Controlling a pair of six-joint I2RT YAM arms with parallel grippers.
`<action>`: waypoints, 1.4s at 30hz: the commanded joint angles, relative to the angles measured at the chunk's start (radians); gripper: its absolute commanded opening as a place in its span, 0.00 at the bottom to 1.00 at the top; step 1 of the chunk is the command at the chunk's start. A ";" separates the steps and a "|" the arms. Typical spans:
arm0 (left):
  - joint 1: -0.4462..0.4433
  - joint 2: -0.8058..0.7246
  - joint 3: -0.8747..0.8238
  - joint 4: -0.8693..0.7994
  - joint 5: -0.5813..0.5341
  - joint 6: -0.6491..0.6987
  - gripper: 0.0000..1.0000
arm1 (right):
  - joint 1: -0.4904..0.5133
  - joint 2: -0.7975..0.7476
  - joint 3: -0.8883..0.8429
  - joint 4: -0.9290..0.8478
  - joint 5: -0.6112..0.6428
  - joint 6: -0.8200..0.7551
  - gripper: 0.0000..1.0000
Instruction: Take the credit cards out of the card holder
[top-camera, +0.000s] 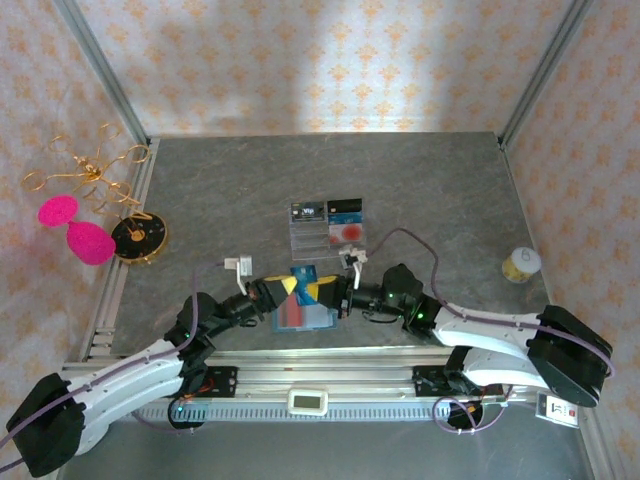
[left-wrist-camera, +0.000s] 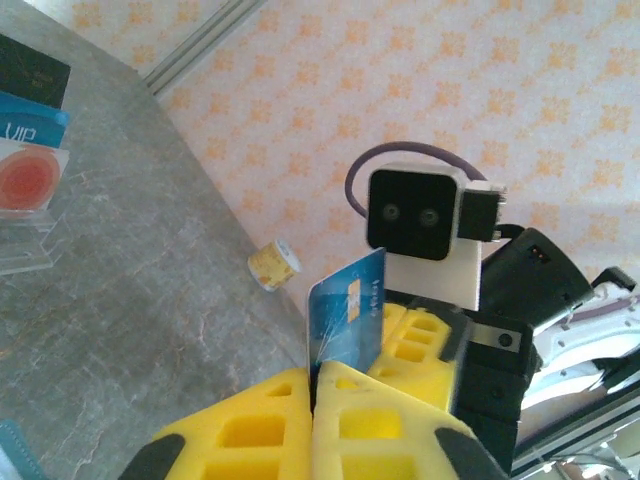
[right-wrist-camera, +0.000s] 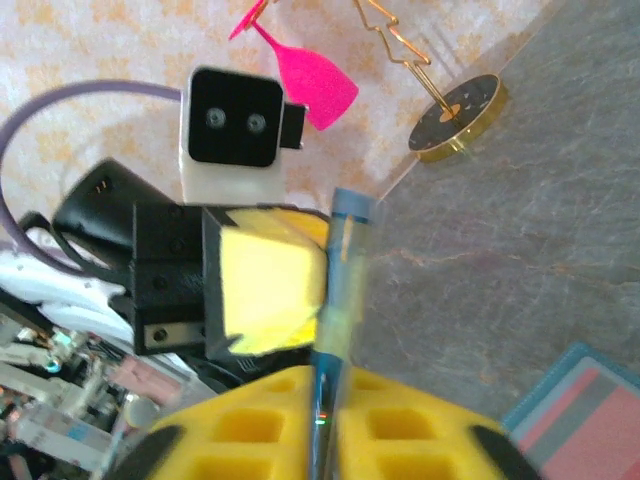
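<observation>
A blue credit card (top-camera: 303, 272) lies roughly flat in the air between my two grippers, well above the card holder (top-camera: 300, 317). The teal card holder lies open on the table near the front edge, and its corner shows in the right wrist view (right-wrist-camera: 585, 405). My left gripper (left-wrist-camera: 315, 375) is shut on the card's edge (left-wrist-camera: 347, 320). My right gripper (right-wrist-camera: 325, 385) is shut on the same card, which is seen edge-on (right-wrist-camera: 340, 270). From above, the left gripper (top-camera: 285, 287) and right gripper (top-camera: 325, 290) face each other, almost touching.
A clear compartment tray (top-camera: 325, 240) behind the grippers holds black, blue and pale red-printed cards (left-wrist-camera: 30, 180). A small yellow-white jar (top-camera: 520, 265) stands at the right. A gold wire stand (top-camera: 138, 237) with pink pieces is at the left wall.
</observation>
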 joint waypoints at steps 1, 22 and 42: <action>-0.004 0.001 0.036 0.054 0.024 -0.014 0.29 | -0.040 -0.036 0.109 -0.129 -0.005 -0.116 0.00; -0.004 -0.175 0.099 -0.222 -0.110 0.124 0.99 | -0.397 0.349 0.904 -1.180 -0.103 -1.141 0.00; 0.010 -0.078 0.320 -0.509 -0.292 0.413 0.99 | -0.492 0.643 1.252 -1.553 -0.035 -1.664 0.00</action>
